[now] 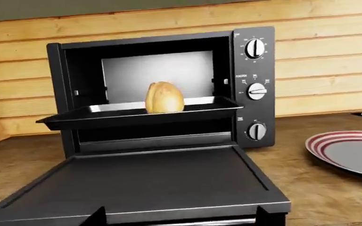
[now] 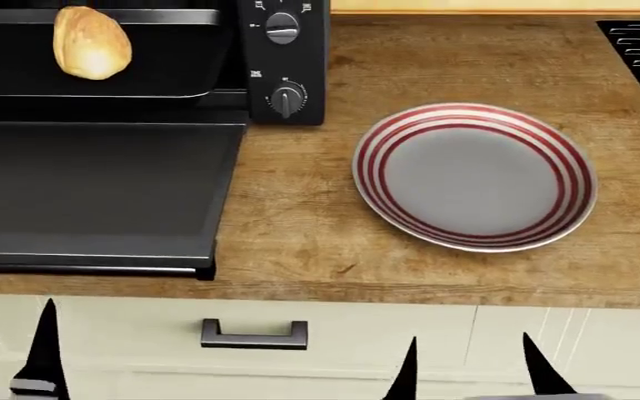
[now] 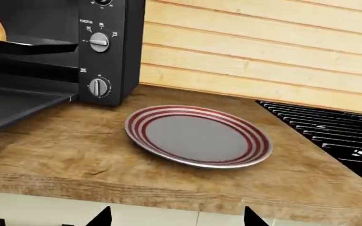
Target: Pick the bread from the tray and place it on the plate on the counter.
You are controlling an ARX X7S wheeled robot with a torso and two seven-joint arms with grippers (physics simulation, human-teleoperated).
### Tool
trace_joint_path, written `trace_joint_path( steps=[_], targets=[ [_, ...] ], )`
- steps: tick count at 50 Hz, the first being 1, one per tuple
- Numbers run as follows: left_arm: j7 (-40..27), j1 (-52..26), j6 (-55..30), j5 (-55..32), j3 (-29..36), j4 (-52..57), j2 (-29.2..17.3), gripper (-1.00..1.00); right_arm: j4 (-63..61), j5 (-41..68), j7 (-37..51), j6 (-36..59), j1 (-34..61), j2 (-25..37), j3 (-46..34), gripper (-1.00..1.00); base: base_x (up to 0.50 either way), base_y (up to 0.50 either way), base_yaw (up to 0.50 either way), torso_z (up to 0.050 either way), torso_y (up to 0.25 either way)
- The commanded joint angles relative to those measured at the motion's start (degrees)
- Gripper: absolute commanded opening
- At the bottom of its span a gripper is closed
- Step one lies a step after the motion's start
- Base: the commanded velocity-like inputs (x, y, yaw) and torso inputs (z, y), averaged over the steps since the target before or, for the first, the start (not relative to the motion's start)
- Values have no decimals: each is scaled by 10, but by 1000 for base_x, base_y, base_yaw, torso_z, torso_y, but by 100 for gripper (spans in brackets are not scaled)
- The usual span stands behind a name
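head view, bread (image 2: pixel 91 42) on tray (image 2: pixel 176 75), plate (image 2: pixel 475 175) bare, right hand (image 2: pixel 470 367) open, left hand (image 2: pixel 44 358) unclear

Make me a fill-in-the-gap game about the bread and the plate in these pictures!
1. The bread sits on the black ____, which sticks out of the oven.
2. The oven door is ____.
3. The plate has white and ____ stripes around its rim.
4. The plate rests on the wooden ____, and nothing lies on it.

Missing words: tray; open; red; counter
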Motion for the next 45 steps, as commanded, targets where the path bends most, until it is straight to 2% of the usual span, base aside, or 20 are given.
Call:
trace_joint_path(
  steps=[1,17,24,25,30,35,36,37,39,41,42,45],
  targets=[
    [-17,-34,-116,-28,-38,111,-39,100,-133,-29,17,136,29,45,-10,100,0,500,0,50,14],
    [-25,-43,-137,-36,-52,132,-52,100,-151,-24,14,159,41,47,-19,100,0,500,0,50,13],
    [-30,-58,-167,-44,-60,150,-61,100,-185,-32,18,210,67,54,-34,100,0,488,0,50,14],
    [-30,-66,-175,-47,-61,154,-65,100,-200,-14,11,223,76,41,-11,100,0,0,0,50,12],
    [-31,-109,-222,-65,-67,174,-77,100,-255,-23,15,311,130,52,-37,100,0,0,0,50,14],
    [-34,-151,-273,-90,-83,199,-87,100,-261,-10,31,326,157,66,-52,100,0,0,0,50,14],
    [-35,-158,-283,-95,-86,204,-90,100,-261,21,56,325,168,83,-53,100,82,0,0,50,14],
    [-36,-167,-293,-99,-90,208,-93,100,-261,102,122,324,182,119,-52,100,172,0,0,50,14],
    [-40,-187,-314,-110,-94,218,-99,100,-261,274,294,293,246,243,-78,100,256,0,0,50,13],
    [-45,-201,-326,-117,-93,222,-103,100,-260,445,460,255,305,311,-129,100,318,0,0,50,16],
    [-46,-206,-332,-121,-94,226,-104,100,-260,513,487,243,325,328,-147,100,320,0,0,50,16],
    [-49,-213,-340,-127,-97,230,-107,100,-260,541,518,220,350,353,-173,100,320,0,0,50,13]
  ],
)
